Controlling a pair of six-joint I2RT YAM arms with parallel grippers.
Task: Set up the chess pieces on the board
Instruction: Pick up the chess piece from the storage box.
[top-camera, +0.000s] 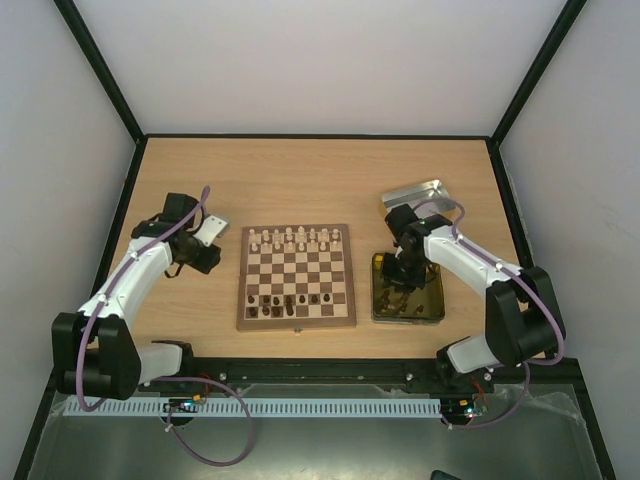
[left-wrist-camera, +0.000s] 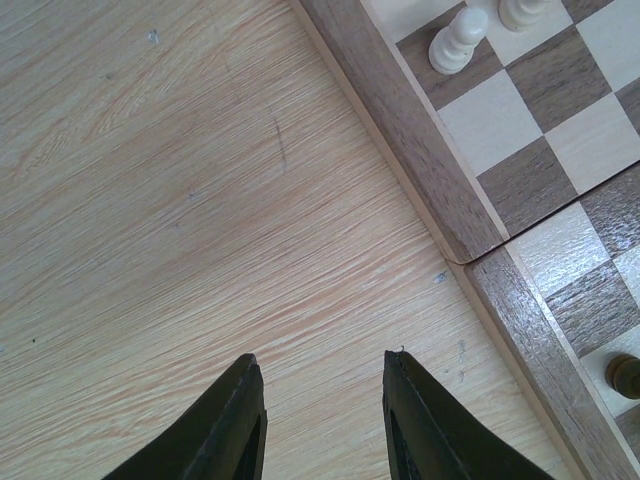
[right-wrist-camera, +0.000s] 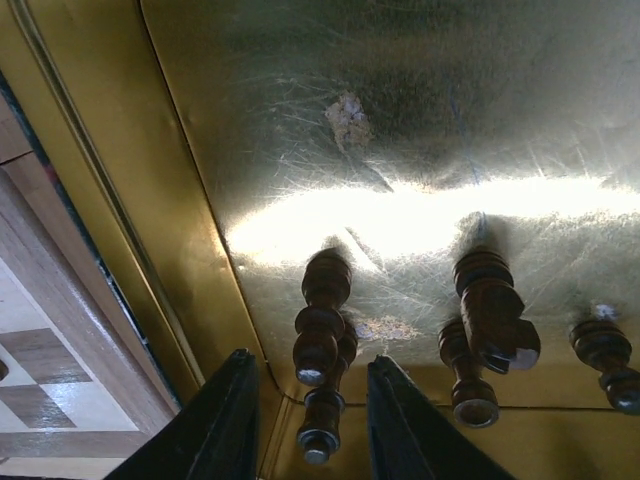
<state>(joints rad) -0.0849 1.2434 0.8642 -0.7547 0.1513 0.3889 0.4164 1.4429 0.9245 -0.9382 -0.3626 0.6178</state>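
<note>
The chessboard (top-camera: 297, 277) lies mid-table, with cream pieces (top-camera: 290, 239) along its far rows and a few dark pieces (top-camera: 290, 303) near its front. My right gripper (right-wrist-camera: 310, 375) is open inside the gold tin (right-wrist-camera: 300, 120), its jaws either side of two dark brown pieces (right-wrist-camera: 320, 330); more dark pieces (right-wrist-camera: 485, 320) lie to the right. In the top view it hangs over the tin (top-camera: 430, 310). My left gripper (left-wrist-camera: 322, 365) is open and empty over bare table, left of the board's edge (left-wrist-camera: 420, 160); a cream piece (left-wrist-camera: 455, 40) shows on the board.
A silver tin (top-camera: 415, 193) lies at the back right, beyond the right arm. The table's side walls stand close to both arms.
</note>
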